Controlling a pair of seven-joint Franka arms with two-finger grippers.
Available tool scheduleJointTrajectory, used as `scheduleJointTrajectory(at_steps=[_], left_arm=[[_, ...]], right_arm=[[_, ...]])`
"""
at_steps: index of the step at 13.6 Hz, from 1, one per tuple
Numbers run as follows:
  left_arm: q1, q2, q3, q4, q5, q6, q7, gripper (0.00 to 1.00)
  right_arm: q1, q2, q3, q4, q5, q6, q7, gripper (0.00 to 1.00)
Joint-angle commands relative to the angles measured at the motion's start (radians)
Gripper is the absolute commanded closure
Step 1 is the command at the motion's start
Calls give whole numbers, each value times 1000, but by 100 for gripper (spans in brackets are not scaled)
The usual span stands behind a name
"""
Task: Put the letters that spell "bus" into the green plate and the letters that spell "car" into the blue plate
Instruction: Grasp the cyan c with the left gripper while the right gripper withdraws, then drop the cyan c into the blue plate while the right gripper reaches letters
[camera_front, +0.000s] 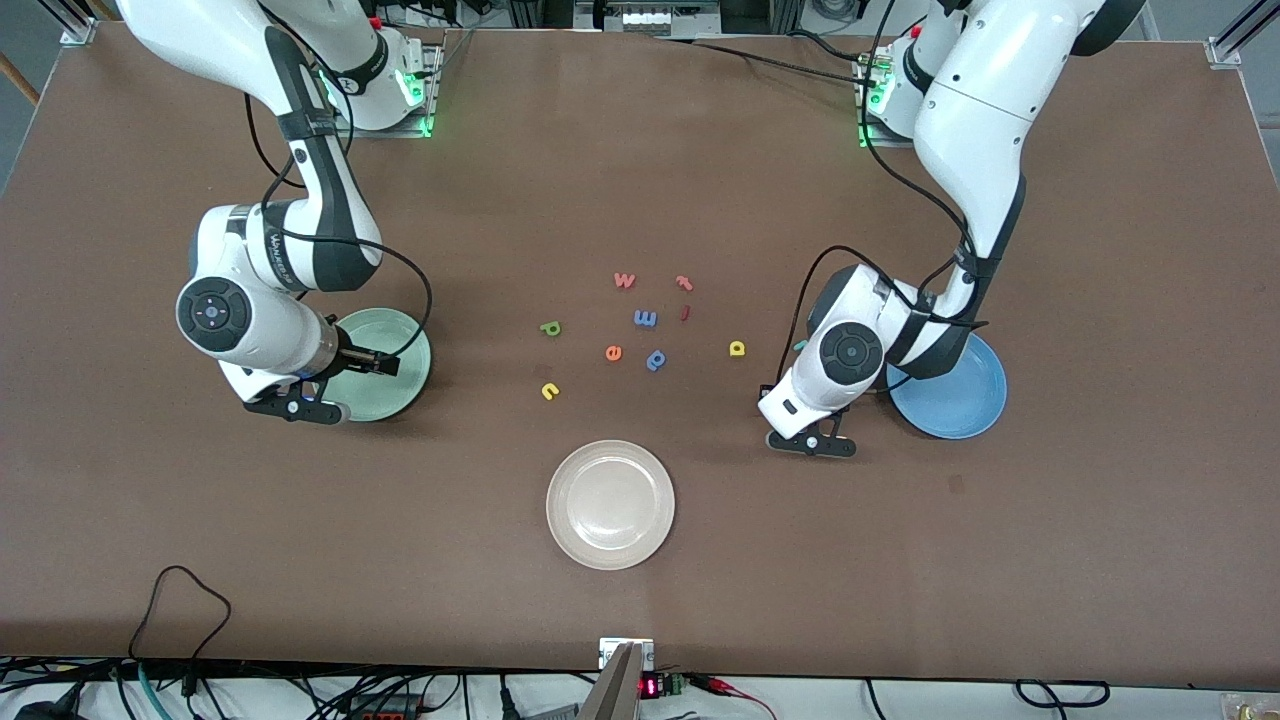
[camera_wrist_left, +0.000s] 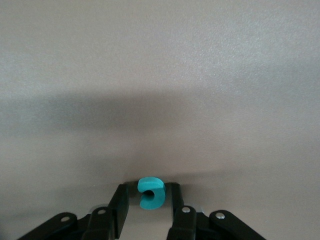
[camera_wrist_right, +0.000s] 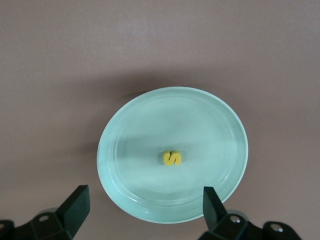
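My left gripper (camera_wrist_left: 148, 188) is low over the table beside the blue plate (camera_front: 960, 400). Its fingers stand on either side of a teal c (camera_wrist_left: 151, 193), with a narrow gap still showing on one side. In the front view only a sliver of another teal letter shows past the wrist. My right gripper (camera_wrist_right: 145, 198) hangs open and empty over the green plate (camera_wrist_right: 125, 145), where a yellow s (camera_wrist_right: 173, 158) lies. On the table lie a yellow a (camera_front: 737, 348), a yellow u (camera_front: 549, 391) and a green p-shaped letter (camera_front: 550, 328).
A cream-white plate (camera_front: 610, 505) sits nearest the front camera. In the middle lie a blue m (camera_front: 645, 318), an orange e (camera_front: 613, 352), a blue p-shaped letter (camera_front: 656, 360) and three red letters (camera_front: 624, 280).
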Motion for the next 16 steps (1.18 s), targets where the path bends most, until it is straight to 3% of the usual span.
scheduleJointTrajectory(at_steps=[1,3,8,13,16], left_arm=[[-2,-6,1,-13,22,11,-24,75],[1,-7,1,-24,22,12,-24,85],[20,-24,2,-16,20,0,-18,87],[52,-64,7,79,20,-199,-16,87],[125,-104,11,93,22,-297,22,87]], right_arm=[[24,17,-2,7,8,2,14,0],[32,17,-2,7,8,3,14,0],[120,30,-2,13,16,37,14,0],[222,113,1,13,22,139,150,0],[311,165,3,14,101,199,238,0]])
